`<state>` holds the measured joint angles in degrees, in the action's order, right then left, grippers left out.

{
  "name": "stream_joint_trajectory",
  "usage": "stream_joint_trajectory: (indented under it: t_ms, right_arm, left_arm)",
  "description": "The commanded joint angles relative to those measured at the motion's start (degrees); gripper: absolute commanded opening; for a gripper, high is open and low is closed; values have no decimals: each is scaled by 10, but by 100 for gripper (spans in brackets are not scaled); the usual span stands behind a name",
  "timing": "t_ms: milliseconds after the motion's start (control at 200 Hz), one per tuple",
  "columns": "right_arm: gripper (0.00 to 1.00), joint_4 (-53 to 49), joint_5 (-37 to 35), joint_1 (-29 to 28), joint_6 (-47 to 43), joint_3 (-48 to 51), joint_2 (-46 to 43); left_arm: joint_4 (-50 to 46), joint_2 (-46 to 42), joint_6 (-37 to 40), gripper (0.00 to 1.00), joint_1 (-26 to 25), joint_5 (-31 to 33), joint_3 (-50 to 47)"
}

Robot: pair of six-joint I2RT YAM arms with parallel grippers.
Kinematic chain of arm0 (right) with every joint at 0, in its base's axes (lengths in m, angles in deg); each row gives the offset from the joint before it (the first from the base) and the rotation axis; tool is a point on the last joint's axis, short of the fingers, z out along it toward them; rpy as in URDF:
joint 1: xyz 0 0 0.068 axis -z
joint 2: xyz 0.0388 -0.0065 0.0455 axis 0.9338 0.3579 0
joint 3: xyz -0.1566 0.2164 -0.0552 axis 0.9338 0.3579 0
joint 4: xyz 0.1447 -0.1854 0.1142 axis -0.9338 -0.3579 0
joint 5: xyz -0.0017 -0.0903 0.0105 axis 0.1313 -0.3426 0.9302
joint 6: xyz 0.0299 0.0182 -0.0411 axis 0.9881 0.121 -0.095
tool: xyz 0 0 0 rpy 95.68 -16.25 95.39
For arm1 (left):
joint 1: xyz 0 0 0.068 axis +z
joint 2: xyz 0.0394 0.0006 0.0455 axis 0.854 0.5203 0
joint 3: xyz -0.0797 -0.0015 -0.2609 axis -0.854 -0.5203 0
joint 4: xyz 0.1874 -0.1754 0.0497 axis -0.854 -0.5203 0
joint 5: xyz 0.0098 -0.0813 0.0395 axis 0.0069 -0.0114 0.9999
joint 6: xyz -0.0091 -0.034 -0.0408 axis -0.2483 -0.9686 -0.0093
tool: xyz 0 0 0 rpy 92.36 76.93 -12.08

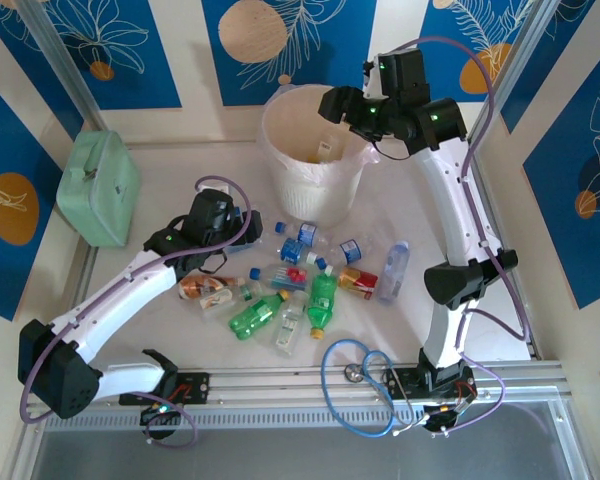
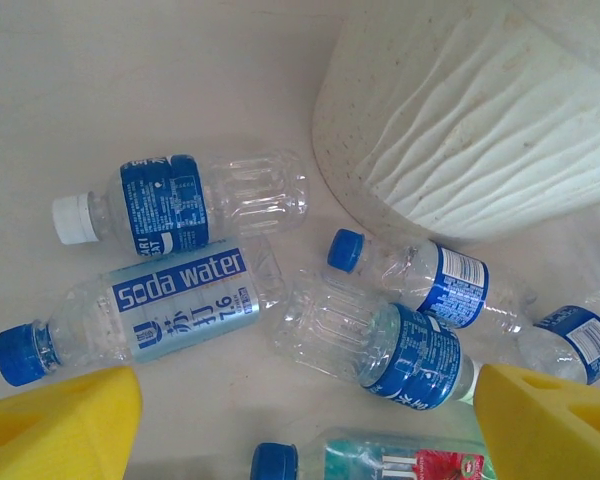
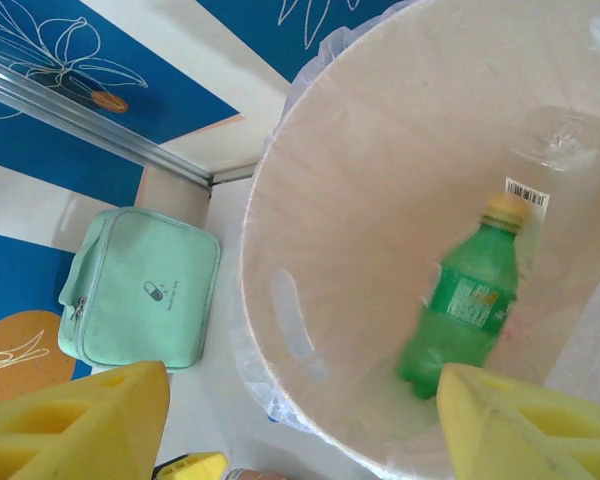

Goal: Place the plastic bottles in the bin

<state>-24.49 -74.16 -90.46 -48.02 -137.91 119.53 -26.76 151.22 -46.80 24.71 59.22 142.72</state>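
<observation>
Several plastic bottles [image 1: 300,285] lie scattered on the white table in front of the bin [image 1: 310,150]. My left gripper [image 2: 305,420] hovers open over them, nothing between its yellow fingers [image 2: 70,420]. Under it lie a soda water bottle [image 2: 150,300], a white-capped blue-label bottle [image 2: 180,200] and a clear blue-label bottle [image 2: 390,345], beside the bin's ribbed wall [image 2: 460,130]. My right gripper [image 3: 300,400] stands open above the bin's mouth [image 3: 380,200]. A blurred green bottle [image 3: 465,310] is loose inside the bin, just past the right finger.
A mint-green case [image 1: 100,188] sits at the far left, left of the bin. A blue cable loop [image 1: 365,385] lies near the right arm's base. Two green bottles [image 1: 323,300] and a clear one [image 1: 205,288] lie nearest the front rail.
</observation>
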Motion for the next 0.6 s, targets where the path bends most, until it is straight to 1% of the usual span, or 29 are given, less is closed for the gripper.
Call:
stream_joint_trajectory:
  t_ms: [0,150,255,350,515,595]
  right_arm:
    - [72,6,-3,-5,-8,28,-45]
    - [71,31,-15,-11,-10,111,-106]
    - [71,50,-31,-21,-13,192,-163]
    - [71,67,-43,-32,-11,276,-221]
    - [71,90,-66,-59,3,413,-322]
    - [71,89,-80,-74,7,472,-361]
  left_arm:
    - [-15,0,-10,86,-2,15,-4]
    - [-25,7,-15,86,6,26,-3]
    - [-38,15,-32,86,25,25,-5]
    - [-50,27,-70,87,51,18,-7]
    - [-57,55,-166,89,100,-7,-11]
    - [-52,70,-194,89,118,-21,-9]
